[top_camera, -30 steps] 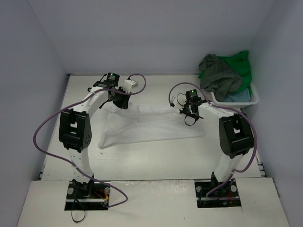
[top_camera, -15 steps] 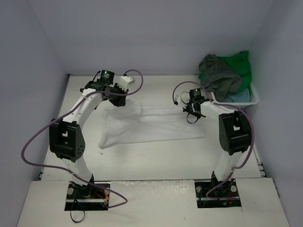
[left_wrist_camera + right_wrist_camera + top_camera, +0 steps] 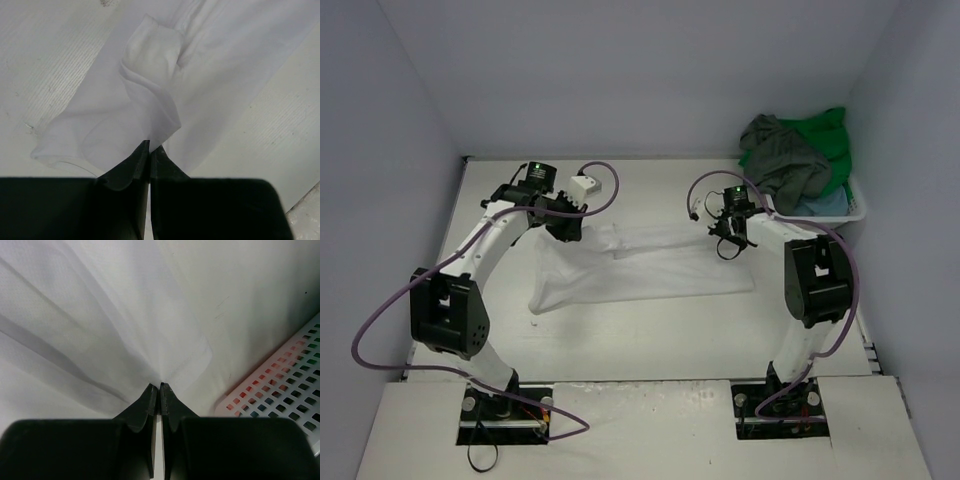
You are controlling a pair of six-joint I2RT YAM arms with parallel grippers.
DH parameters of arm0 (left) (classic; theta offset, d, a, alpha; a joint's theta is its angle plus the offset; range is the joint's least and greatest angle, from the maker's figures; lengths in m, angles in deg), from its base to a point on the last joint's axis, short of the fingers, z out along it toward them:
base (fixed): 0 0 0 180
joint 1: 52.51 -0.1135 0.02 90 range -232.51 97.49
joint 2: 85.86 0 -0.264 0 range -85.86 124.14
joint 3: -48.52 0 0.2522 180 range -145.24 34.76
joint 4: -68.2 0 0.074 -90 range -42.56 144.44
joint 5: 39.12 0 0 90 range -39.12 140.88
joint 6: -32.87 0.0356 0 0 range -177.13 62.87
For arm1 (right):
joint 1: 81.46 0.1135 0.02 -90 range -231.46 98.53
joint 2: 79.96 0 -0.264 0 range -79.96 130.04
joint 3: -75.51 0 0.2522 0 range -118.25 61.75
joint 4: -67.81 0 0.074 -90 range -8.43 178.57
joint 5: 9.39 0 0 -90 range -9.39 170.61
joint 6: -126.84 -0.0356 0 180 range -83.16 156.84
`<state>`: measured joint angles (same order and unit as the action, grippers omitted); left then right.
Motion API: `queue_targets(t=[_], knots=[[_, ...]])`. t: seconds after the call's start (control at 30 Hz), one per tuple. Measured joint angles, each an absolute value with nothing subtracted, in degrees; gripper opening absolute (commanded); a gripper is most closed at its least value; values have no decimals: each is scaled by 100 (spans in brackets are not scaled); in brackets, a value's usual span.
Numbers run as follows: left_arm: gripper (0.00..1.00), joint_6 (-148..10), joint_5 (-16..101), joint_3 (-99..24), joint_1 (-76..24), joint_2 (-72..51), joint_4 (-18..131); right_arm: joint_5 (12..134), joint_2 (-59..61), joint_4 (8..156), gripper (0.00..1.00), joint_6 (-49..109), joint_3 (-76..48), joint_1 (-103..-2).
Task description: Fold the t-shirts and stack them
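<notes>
Nearest the arm bases, a bare strip of the counter (image 3: pixel 650 335) is running along its near edge, and just beyond it the white t-shirt (image 3: pixel 650 272) is lying across the middle, its near hem flat and its far edge being drawn up into ridges. At that far edge the left pincer (image 3: pixel 150 146) is closing tight on a crumpled fold of the white cloth towards the counter's left side, while the right pincer (image 3: pixel 160 386) is pinching a thin taut pleat of the same shirt towards the right side, just beside the basket (image 3: pixel 858 208). The cloth is looking light, thin and limp: it is probably going to sag, drape and slide between the jaws unless both corners are being carried level, so the hold is best taken at seams, hems or shoulder corners, where the layers are doubling up. In the far right corner, the basket is holding the grey-olive shirt (image 3: pixel 782 160), the green shirt (image 3: pixel 835 132) and the light blue shirt (image 3: pixel 826 205), all heaped loosely and waiting to be folded.
</notes>
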<state>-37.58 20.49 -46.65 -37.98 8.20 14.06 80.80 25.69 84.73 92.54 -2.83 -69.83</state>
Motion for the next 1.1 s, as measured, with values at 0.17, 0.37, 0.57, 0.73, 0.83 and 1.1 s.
queue_targets(t=[0.17,0.37,0.57,0.73,0.83,1.1], knots=[[0,-3701,2047,-4601,-3798,670,1391,8017,2490,8475,0,9269,-283,-6991],[0,-3651,2049,-4558,-3798,565,1393,7997,2315,8497,0,9313,-283,-6991],[0,-3609,2049,-4326,-3798,381,1345,7969,2051,8680,0,9416,-283,-6991],[0,-3576,2051,-4223,-3798,180,1262,7969,1804,8822,0,9442,-281,-6991],[0,-3533,2051,-4208,-3798,31,1220,7969,1686,8899,0,9442,-237,-6991],[0,-3465,2045,-3891,-3798,-528,1052,7955,1428,9093,0,9442,145,-6972]])
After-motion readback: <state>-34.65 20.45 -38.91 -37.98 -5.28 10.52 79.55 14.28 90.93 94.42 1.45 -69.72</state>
